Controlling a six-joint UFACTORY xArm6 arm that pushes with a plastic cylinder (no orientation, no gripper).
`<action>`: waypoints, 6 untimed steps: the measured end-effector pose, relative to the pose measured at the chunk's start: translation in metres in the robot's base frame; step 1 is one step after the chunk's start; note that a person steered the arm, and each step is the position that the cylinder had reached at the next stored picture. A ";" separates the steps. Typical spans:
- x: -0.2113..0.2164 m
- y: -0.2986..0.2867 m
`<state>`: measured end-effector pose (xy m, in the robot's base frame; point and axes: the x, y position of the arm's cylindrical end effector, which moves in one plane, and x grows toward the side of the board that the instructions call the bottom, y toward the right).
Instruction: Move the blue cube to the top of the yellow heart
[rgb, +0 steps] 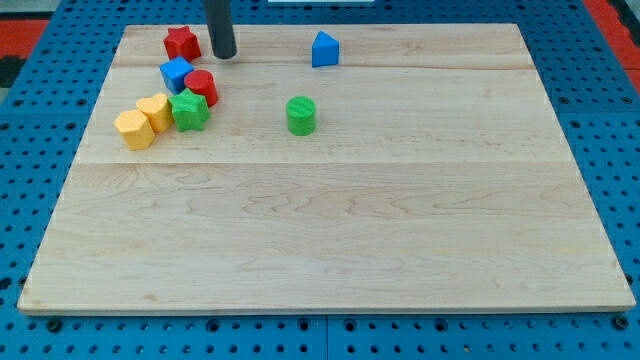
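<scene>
The blue cube (176, 73) lies near the board's top left, touching a red cylinder (203, 87) on its right. Two yellow blocks sit below and to the left: one (156, 110) next to the green star (189, 110), one (134, 129) further left. The one next to the green star is the heart. My tip (223, 54) stands on the board to the upper right of the blue cube, a short gap away, and right of a red star (182, 42).
A blue triangular block (324, 49) sits at the top centre. A green cylinder (301, 115) stands right of the cluster. The wooden board (330, 230) lies on a blue pegboard surface.
</scene>
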<state>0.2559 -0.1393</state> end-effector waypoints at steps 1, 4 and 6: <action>0.014 -0.041; 0.051 -0.069; 0.031 -0.068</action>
